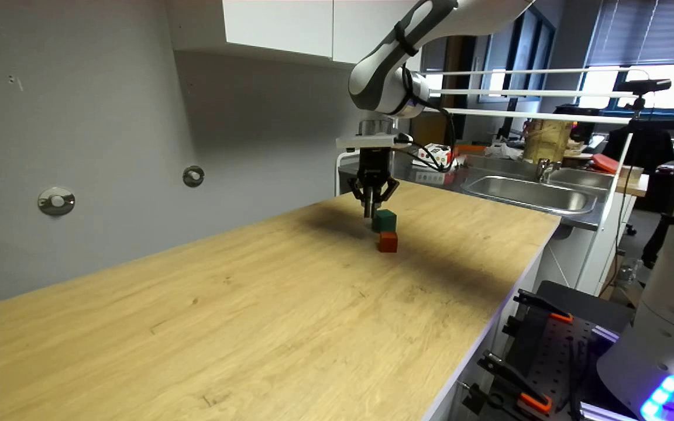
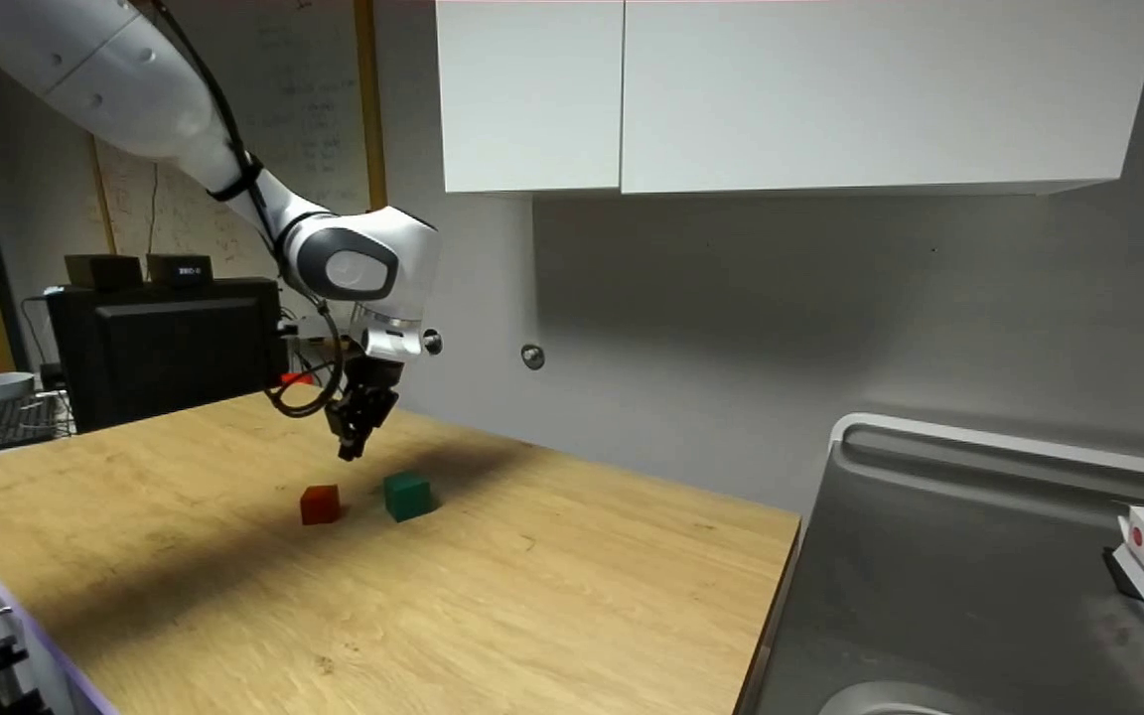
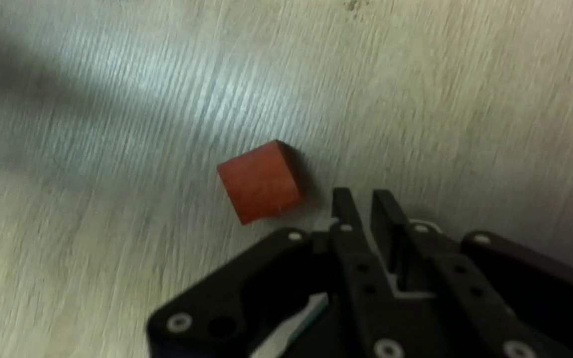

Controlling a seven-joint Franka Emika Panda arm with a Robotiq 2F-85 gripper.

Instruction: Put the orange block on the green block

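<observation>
Hanging above the table point(image 1: 226, 327) in an exterior view, the jaws hold nothing and stand slightly parted, a slim gap between them. The orange block point(image 1: 388, 242) rests on the table, apart from its edges. In an exterior view, a strip of table shows between it and the green block point(image 2: 406, 497); they sit near each other without touching. The cabinet point(image 2: 781, 94) hangs well above both, so a short lift seems to have room. In the wrist view, the orange block lies to one side of the jaws' tips, its faces slanted to them; the green block is mostly hidden. I judge the orange block light and stiff, perhaps slightly slippery, best taken across two opposite sides after spreading and turning the jaws.
</observation>
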